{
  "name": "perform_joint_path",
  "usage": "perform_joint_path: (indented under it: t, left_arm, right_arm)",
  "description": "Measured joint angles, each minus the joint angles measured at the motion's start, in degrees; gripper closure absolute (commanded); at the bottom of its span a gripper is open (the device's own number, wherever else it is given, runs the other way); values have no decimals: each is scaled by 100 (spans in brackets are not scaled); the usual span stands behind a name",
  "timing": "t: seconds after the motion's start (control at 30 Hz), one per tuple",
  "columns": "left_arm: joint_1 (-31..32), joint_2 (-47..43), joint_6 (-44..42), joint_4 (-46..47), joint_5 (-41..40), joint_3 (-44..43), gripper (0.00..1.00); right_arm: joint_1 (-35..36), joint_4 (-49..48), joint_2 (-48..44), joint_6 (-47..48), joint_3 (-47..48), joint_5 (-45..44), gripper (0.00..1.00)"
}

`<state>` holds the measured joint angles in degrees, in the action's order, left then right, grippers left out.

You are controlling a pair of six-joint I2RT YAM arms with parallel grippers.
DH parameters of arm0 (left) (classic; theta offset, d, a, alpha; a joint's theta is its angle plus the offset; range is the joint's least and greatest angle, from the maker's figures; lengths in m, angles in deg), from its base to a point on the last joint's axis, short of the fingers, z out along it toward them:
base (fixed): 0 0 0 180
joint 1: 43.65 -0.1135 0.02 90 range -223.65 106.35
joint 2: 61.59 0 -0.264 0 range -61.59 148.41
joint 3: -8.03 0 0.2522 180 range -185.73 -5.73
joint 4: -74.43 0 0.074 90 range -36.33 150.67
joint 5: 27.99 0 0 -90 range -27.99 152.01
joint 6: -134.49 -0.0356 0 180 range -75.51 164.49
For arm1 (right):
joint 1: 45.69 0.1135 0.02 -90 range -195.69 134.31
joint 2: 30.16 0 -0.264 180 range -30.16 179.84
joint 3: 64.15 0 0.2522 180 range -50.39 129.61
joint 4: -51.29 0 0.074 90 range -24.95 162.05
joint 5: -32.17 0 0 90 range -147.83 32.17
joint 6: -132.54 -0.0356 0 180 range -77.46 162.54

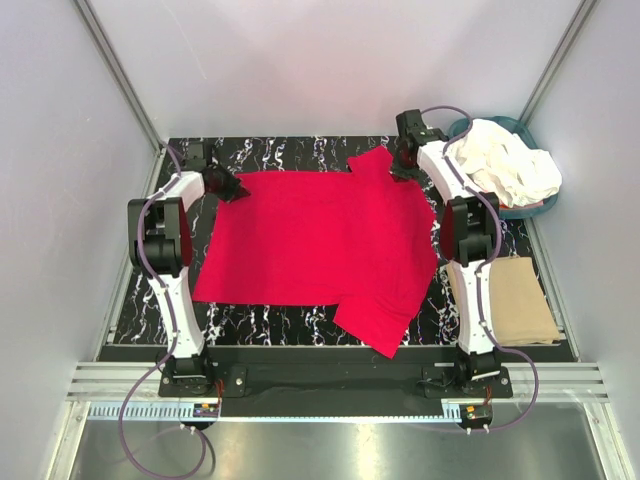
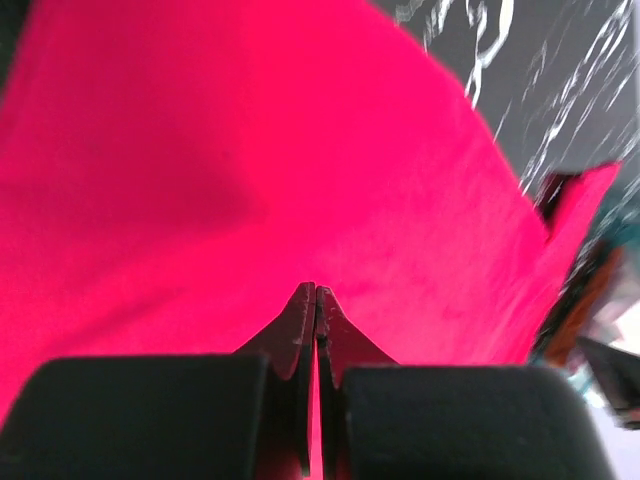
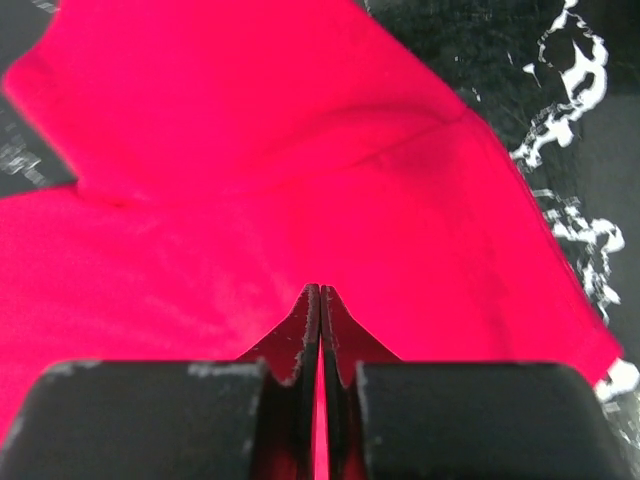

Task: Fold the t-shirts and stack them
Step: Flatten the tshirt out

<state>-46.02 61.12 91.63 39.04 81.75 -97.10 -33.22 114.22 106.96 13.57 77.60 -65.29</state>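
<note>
The plain bright red cloth t-shirt [image 1: 320,235] lies spread on the black marbled tabletop [image 1: 300,150]. The left gripper [image 2: 316,292] has its jaws pressed together at the shirt's far left corner, apparently pinching cloth. The right gripper [image 3: 320,292] does likewise by the far sleeve.

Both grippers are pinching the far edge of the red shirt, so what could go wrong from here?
The left gripper and right gripper pinch only a thin edge of the red shirt; it may slip out when lifted.
The near sleeve reaches the front edge of the table and could drag or bunch.
The right arm is close to the white shirts in the basket and might snag them.
</note>
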Motion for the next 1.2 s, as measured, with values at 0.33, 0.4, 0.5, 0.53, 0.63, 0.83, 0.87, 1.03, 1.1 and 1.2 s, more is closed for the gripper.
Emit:
perform_joint_path:
  t: [0.33,0.4,0.5,0.53,0.63,0.83,0.87,1.03,1.1,1.2]
  left_arm:
    - [-173,695,763,828,313,-26,100]
    - [-225,772,861,929,402,-79,100]
    - [-339,916,953,1008,498,-227,100]
    - [-385,957,981,1036,525,-273,100]
    - [-529,1093,1032,1110,605,-424,100]
    - [-752,1327,1016,1091,688,-780,99]
    - [-778,1373,981,1054,691,-872,98]
    - [-846,1631,562,715,671,-1488,76]
    - [-852,1622,319,599,662,-1576,68]
    - [-828,1464,-96,350,553,-1585,60]
  right_arm:
    - [-11,24,909,-173,415,-55,99]
    - [-11,2,968,-179,575,-50,99]
    - [-11,2,1189,-223,879,-31,98]
    - [-11,2,1261,-236,1005,-9,98]
    - [-11,-15,1547,-291,1484,105,98]
    - [-13,-85,2052,-396,2306,400,97]
    - [-13,-101,2118,-396,2398,420,97]
    - [-15,-175,2238,-367,2592,649,85]
    - [-22,-170,2240,-321,2599,776,77]
    - [-26,-168,2186,-245,2555,962,58]
